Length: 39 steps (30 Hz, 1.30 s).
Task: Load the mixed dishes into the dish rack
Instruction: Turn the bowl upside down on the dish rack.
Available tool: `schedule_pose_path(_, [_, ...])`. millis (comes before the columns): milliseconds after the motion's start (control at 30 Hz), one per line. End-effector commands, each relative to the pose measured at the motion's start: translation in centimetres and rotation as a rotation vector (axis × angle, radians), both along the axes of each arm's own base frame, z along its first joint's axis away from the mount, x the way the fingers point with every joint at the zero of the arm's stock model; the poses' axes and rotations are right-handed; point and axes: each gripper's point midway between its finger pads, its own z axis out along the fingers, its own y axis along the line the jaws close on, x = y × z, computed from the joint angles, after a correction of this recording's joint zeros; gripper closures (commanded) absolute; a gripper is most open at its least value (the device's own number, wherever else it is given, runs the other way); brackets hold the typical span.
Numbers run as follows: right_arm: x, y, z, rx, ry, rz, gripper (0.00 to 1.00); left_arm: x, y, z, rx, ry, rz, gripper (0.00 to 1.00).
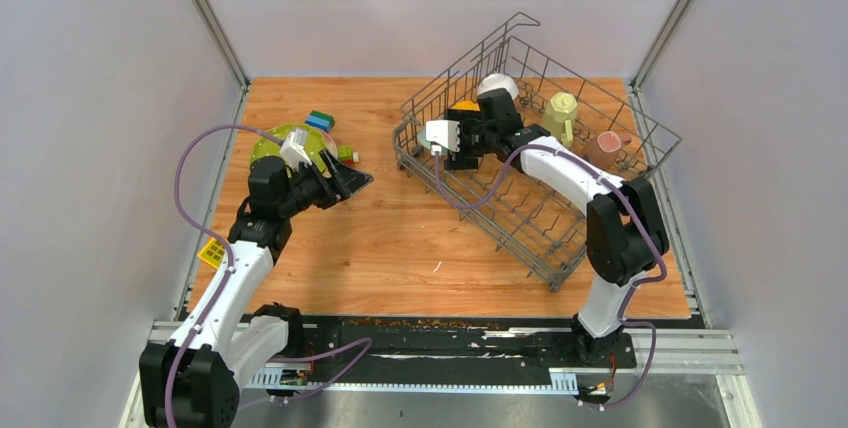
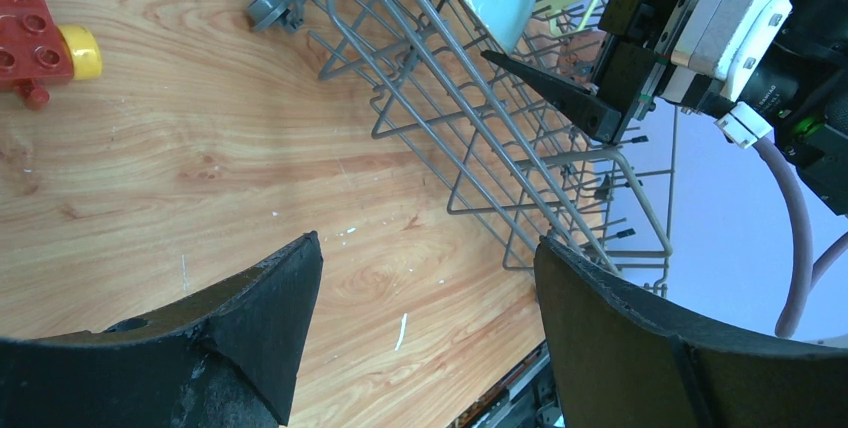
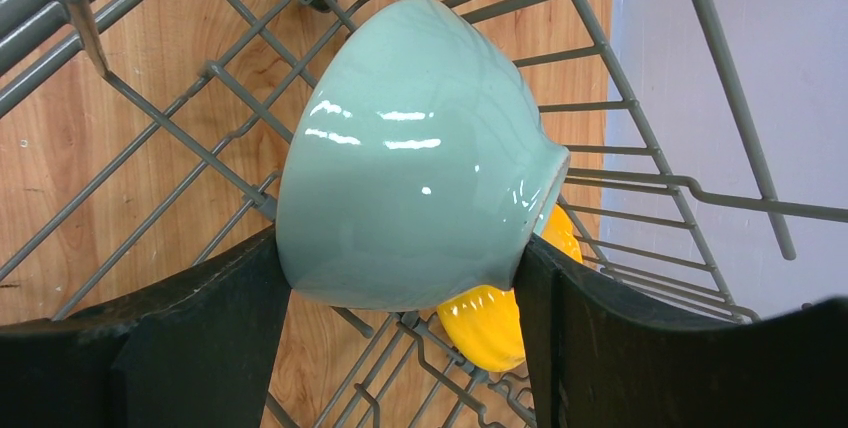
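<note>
The right gripper (image 3: pixel 400 250) pinches a pale-green glazed ceramic bowl (image 3: pixel 410 158) at centre frame, tilted inside the grey wire dish rack (image 1: pixel 530 213); it is probably slick, rigid and chippable, so gripping across its walls suits; the left gripper (image 2: pixel 428 248) is spread and empty.

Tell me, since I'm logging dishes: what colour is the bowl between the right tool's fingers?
Pale teal-green bowl, unpatterned; best in the right wrist view.
</note>
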Motion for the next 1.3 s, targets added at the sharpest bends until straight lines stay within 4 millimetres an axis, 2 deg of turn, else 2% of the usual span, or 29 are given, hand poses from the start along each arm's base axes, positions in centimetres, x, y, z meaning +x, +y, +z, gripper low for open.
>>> schedule_pose_path(0, [-0.3,1.1,0.6,0.013,0.009,0.052,0.39,0.3,0.0,1.7,0.017,-0.061,-0.003,0.16])
schedule_pose_path(433, [-1.3,1.5,-0.6,-0.013,0.115,0.073,0.34,0.2,0.1,1.3,0.019,-0.045,-0.001,0.16])
schedule_pose_path(533, [-1.7,1.5,-0.9,-0.023,0.134,0.083,0.25,0.2,0.1,1.4,0.020,-0.046,-0.002,0.16])
schedule_pose_path(933, [-2.5,1.5,-1.4,-0.046,0.202,0.102,0.22,0.1,0.1,1.3,0.025,-0.036,0.000,0.16])
schedule_pose_path(967, [-2.4,1.5,-1.3,-0.049,0.200,0.104,0.17,0.1,0.1,1.3,0.026,-0.037,0.000,0.16])
schedule_pose_path(1000, [-2.4,1.5,-1.4,-0.052,0.201,0.106,0.04,0.1,0.2,1.3,0.027,-0.037,0.001,0.16])
schedule_pose_path(1267, [-2.2,1.5,-1.7,-0.071,0.206,0.103,0.02,0.1,0.2,1.2,0.027,-0.033,0.003,0.16])
